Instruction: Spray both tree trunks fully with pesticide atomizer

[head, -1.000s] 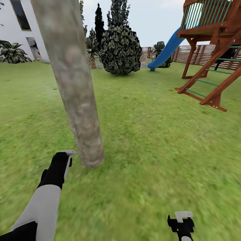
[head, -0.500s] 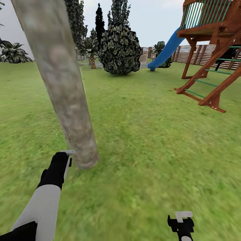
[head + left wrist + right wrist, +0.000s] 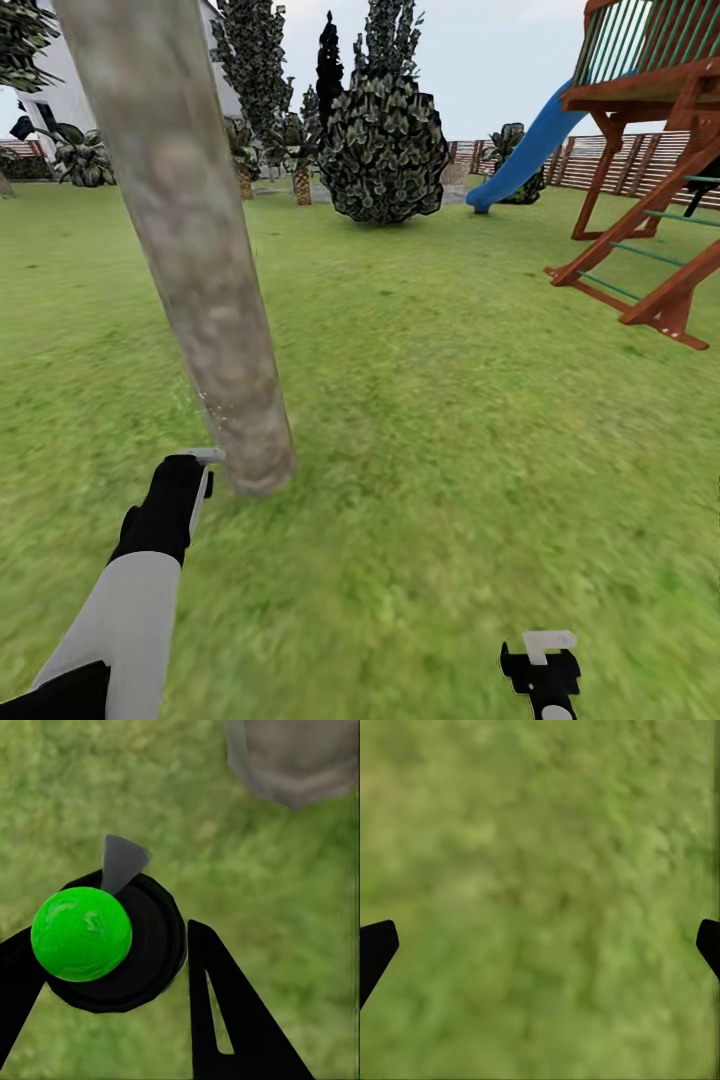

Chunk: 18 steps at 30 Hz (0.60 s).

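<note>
Head view over lawn (image 3: 450,420); wrist views close above it.

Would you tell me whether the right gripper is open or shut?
Open: the right gripper has its fingertips far apart, only grass between.

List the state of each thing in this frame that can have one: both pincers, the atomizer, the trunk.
left pincer: shut on the pesticide atomizer, beside the trunk's base
pesticide atomizer: held, off the grass, nozzle toward the trunk
right pincer: open, holding nothing, over grass
tree trunk: standing, rooted in the grass; spray cover cannot be told
</note>
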Available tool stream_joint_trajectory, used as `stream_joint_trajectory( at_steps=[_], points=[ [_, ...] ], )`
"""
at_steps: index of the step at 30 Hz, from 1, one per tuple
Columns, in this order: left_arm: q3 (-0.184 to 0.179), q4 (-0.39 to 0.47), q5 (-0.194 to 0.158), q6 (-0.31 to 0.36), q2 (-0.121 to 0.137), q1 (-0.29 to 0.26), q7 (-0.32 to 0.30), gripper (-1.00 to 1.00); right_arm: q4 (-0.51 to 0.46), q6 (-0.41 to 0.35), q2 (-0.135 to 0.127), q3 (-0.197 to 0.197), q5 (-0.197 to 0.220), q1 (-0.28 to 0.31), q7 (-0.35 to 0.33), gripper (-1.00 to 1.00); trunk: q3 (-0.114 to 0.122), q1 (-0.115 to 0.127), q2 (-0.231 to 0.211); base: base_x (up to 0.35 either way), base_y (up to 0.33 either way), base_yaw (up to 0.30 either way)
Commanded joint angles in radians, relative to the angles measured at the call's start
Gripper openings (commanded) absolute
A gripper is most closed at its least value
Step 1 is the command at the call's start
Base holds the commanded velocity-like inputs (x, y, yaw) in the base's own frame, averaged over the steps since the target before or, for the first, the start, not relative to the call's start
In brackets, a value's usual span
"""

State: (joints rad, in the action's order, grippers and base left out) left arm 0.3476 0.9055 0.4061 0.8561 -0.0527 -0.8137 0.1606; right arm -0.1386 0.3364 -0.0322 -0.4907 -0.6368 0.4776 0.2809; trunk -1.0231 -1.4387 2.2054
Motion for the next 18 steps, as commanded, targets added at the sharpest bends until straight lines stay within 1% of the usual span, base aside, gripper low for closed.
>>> stream_joint_trajectory(
  at_steps=[1,4,6,8,9,10,11,12,18],
  points=[
    [0.002,0.001,-0.006,0.002,-0.001,-0.001,0.007,-1.0,0.002,0.004,0.0,-0.008,-0.01,0.001,0.003,1.0,-0.001,0.0,0.0,0.166,-0.257,0.0],
    [0.002,0.001,-0.008,0.002,-0.002,-0.001,0.007,-1.0,0.003,0.004,0.001,-0.008,-0.01,0.001,0.003,1.0,-0.001,0.0,0.0,0.166,-0.256,0.031],
    [0.004,0.0,-0.008,0.003,-0.002,0.0,0.007,-1.0,0.003,0.004,0.001,-0.008,-0.01,0.001,0.003,1.0,-0.001,0.0,0.0,0.166,-0.255,0.185],
    [0.015,0.007,-0.007,0.005,0.005,0.001,0.004,-1.0,0.002,0.004,0.001,-0.008,-0.01,0.001,0.003,1.0,-0.001,0.0,0.0,0.19,-0.236,0.259],
    [0.03,0.016,-0.007,0.005,0.007,0.001,0.003,-1.0,0.003,0.004,0.001,-0.008,-0.01,0.001,0.003,1.0,-0.001,0.0,0.0,0.221,-0.21,0.27],
    [0.057,0.021,-0.007,0.007,0.009,0.001,-0.006,-1.0,0.003,0.004,0.0,-0.008,-0.01,0.001,0.003,1.0,-0.001,0.0,0.0,0.235,-0.196,0.274],
    [0.076,0.021,-0.008,0.007,0.009,0.001,-0.01,-1.0,0.002,0.004,0.0,-0.008,-0.01,0.001,0.003,1.0,-0.001,0.0,0.0,0.24,-0.192,0.276],
    [0.084,0.021,-0.008,0.007,0.01,0.004,-0.011,-1.0,0.003,0.004,0.0,-0.008,-0.01,0.001,0.003,1.0,-0.001,0.0,0.0,0.242,-0.191,0.276],
    [0.089,0.027,-0.011,0.006,0.009,0.016,-0.01,-1.0,0.003,0.004,0.0,-0.008,-0.01,0.001,0.003,1.0,-0.001,0.0,0.0,0.265,-0.161,0.277]
  ],
)
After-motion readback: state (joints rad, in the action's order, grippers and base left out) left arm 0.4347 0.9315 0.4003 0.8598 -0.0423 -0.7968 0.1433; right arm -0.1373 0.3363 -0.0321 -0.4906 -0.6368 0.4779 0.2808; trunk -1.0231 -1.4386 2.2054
